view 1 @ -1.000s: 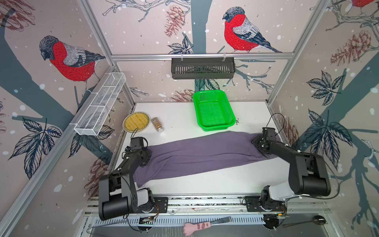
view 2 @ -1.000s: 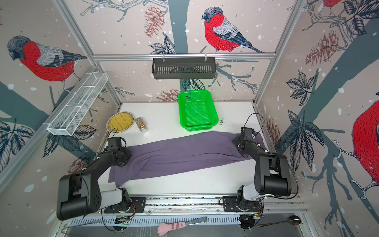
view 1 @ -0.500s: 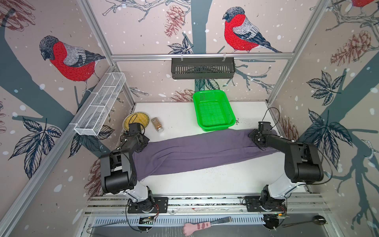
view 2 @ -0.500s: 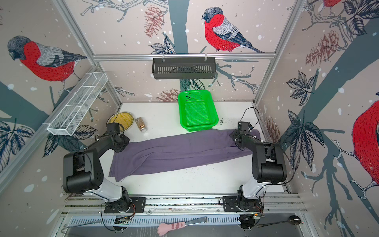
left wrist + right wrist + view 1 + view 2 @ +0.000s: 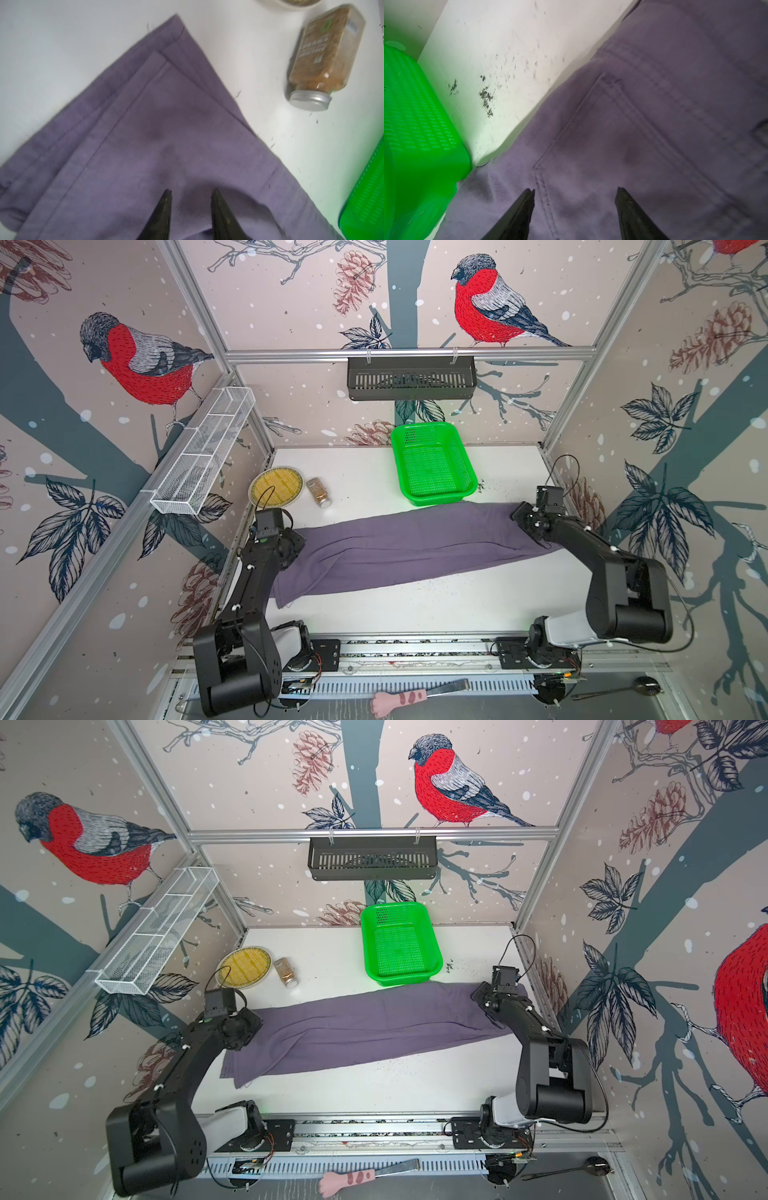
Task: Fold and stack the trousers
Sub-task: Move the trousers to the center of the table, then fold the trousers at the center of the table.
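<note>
While the left gripper [image 5: 190, 192] and right gripper [image 5: 575, 190] gape over the trousers [image 5: 415, 547], specks [image 5: 485, 97] dot the table [image 5: 415, 605].

trousers [image 5: 415, 547] ends partly hidden; jar [image 5: 324, 56] label blurred.

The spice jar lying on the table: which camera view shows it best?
The left wrist view: the spice jar appears close, on its side, with brown contents and silver cap clear. Both top views show it small, beside the yellow plate. The right wrist view lacks it.
</note>
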`<action>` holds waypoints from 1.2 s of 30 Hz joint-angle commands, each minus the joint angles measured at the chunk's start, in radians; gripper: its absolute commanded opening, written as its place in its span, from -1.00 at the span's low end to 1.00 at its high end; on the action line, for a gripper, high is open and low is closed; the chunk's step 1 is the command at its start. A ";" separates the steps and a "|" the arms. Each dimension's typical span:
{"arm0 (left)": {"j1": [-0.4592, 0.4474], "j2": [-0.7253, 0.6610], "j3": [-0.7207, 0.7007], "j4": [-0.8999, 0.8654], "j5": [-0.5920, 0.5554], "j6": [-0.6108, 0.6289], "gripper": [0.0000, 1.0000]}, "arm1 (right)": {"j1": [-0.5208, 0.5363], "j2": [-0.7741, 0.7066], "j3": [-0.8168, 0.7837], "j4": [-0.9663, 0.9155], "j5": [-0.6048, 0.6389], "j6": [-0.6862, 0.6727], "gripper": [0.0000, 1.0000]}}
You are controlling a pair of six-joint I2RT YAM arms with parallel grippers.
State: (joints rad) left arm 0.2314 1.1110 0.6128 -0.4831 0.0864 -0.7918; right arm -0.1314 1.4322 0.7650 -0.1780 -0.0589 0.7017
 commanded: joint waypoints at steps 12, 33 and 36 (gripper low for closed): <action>-0.002 -0.064 -0.261 0.069 -0.046 -0.144 -0.41 | -0.121 -0.002 -0.172 0.010 0.027 0.011 0.31; 0.016 0.248 -0.006 0.132 -0.098 0.012 -0.51 | -0.063 0.166 0.051 0.060 -0.043 -0.048 0.31; 0.016 0.211 0.010 0.094 -0.115 0.016 -0.48 | -0.063 0.116 0.076 0.008 0.021 -0.045 0.33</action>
State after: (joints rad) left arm 0.2459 1.3434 0.6079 -0.3588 -0.0273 -0.7872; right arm -0.1947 1.5803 0.8204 -0.1181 -0.0772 0.6701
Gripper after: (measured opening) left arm 0.254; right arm 0.660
